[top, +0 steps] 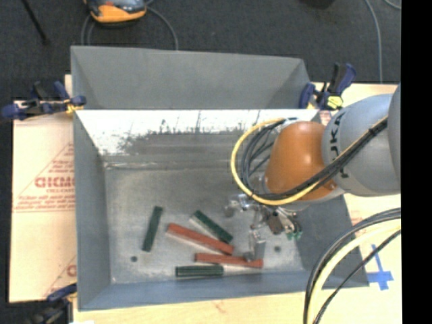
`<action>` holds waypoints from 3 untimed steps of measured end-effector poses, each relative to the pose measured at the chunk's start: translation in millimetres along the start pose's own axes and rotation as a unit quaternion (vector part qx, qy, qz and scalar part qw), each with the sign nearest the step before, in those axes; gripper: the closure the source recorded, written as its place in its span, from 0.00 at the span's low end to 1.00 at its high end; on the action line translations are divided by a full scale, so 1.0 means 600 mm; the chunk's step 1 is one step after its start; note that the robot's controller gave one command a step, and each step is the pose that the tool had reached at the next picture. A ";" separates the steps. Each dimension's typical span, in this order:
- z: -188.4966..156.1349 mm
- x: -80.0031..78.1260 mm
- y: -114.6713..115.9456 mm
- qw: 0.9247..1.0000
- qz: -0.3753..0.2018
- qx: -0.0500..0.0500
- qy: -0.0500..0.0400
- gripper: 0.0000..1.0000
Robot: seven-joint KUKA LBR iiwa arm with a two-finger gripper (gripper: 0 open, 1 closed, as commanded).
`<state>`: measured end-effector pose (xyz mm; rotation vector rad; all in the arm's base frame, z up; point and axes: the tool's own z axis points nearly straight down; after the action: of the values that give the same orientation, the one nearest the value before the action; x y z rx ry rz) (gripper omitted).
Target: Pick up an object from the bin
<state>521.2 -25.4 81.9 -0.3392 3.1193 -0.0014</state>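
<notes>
My gripper (256, 246) hangs low over the bin's front right part, under the orange wrist cover. Its tip is right above the right end of a red-brown flat stick (228, 260) that lies near the front wall. Just to its left, a dark green stick (212, 226) lies slantwise, with a second red-brown stick (200, 239) beside it. Nothing shows held in the gripper.
Against the front wall lies another dark green stick (199, 271). A green stick (152, 228) lies apart at the left, nearly upright in the view. A small dark speck (133, 259) sits near the front left corner. The arm and its cables cover the bin's right side.
</notes>
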 end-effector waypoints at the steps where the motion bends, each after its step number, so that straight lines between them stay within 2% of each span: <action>1: 0.000 0.000 0.000 1.000 0.000 0.000 0.000 0.00; 2: 0.005 -0.054 0.128 0.996 0.086 0.000 0.000 1.00; 3: 0.005 -0.054 0.128 0.996 0.085 0.000 0.000 1.00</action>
<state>536.4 56.6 79.0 -0.0721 3.1363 -0.0004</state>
